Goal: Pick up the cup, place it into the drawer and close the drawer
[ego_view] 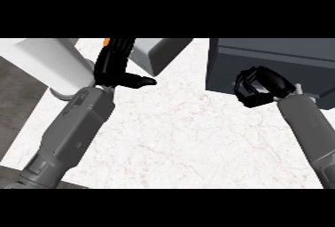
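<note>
- Cup: no cup shows plainly; the only hint is an orange sliver (pixel 106 41) at the top edge, just behind the left hand (pixel 116 66), and I cannot tell whether that is the cup.
- The left hand is raised over the marble surface (pixel 183 133), fingers straight and pointing up the view, thumb stuck out to the right. It pinches nothing visible, though its fingers may hide whatever sits behind them.
- The right hand (pixel 262 86) has its fingers curled in against the front of the dark grey drawer unit (pixel 274 57). This pose would suit pushing or holding the drawer front, but what it clasps, if anything, is hidden.
- Whether the drawer is open or closed cannot be made out; its inside is out of sight.
- A light grey box (pixel 160 53) and a white cylinder (pixel 49 60) are both cut off at the top.
</note>
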